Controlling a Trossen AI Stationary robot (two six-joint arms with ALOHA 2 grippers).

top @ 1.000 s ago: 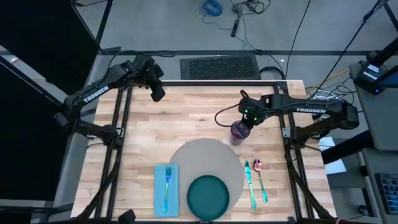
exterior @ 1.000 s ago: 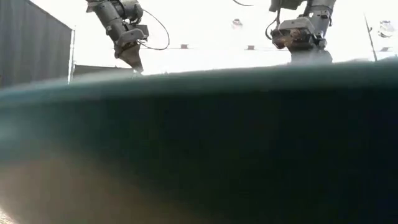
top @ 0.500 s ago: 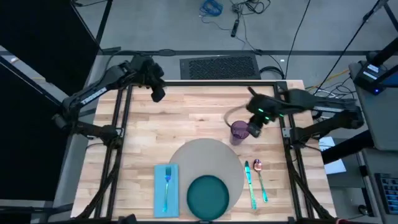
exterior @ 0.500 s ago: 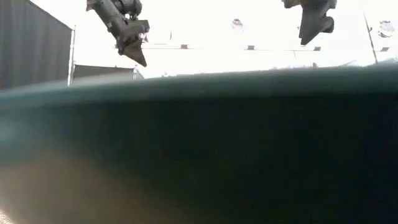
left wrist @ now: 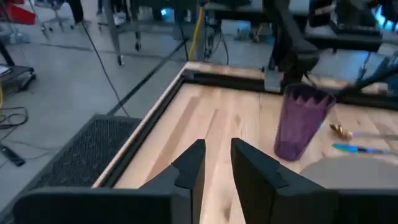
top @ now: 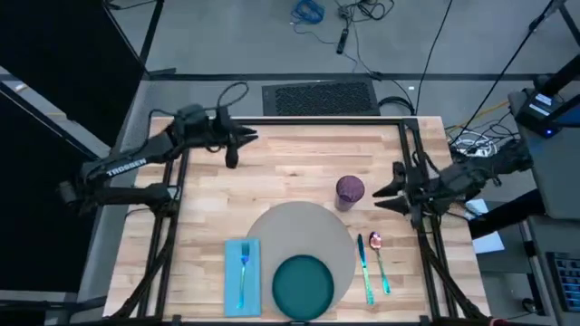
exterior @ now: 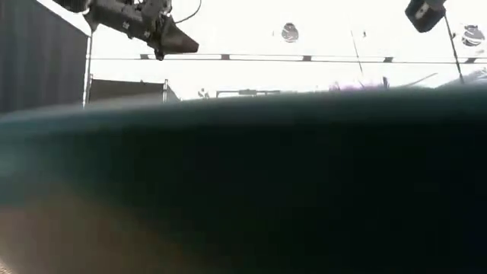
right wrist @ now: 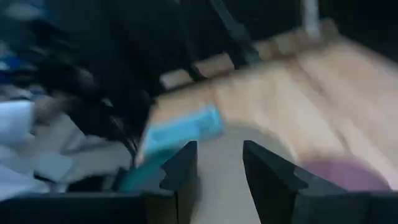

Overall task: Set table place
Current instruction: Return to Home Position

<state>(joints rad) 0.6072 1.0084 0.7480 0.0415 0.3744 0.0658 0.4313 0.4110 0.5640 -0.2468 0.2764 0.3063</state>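
Note:
The purple cup [top: 350,190] [left wrist: 301,121] stands upright on the wooden table [top: 272,172], just beyond the far right edge of the round grey mat [top: 299,235]. The teal plate [top: 304,282] lies on the mat's near part. A light blue napkin [top: 242,272] with a blue fork on it lies left of the mat. A blue knife [top: 364,267] and a spoon [top: 379,258] lie to its right. My right gripper [top: 385,197] hovers open to the right of the cup, apart from it. My left gripper [top: 239,143] hangs over the far left of the table with a narrow gap between its fingers.
Black frame posts run along both long sides of the table. In the low view the teal plate's rim [exterior: 243,190] fills about the lower two thirds of the picture. Bare wood lies between the left gripper and the cup.
My right gripper has left the cup and drawn back toward the table's right edge, rising on the way. The cup stays upright where it was set. My left gripper has tipped up from pointing down and now points level toward the table's right.

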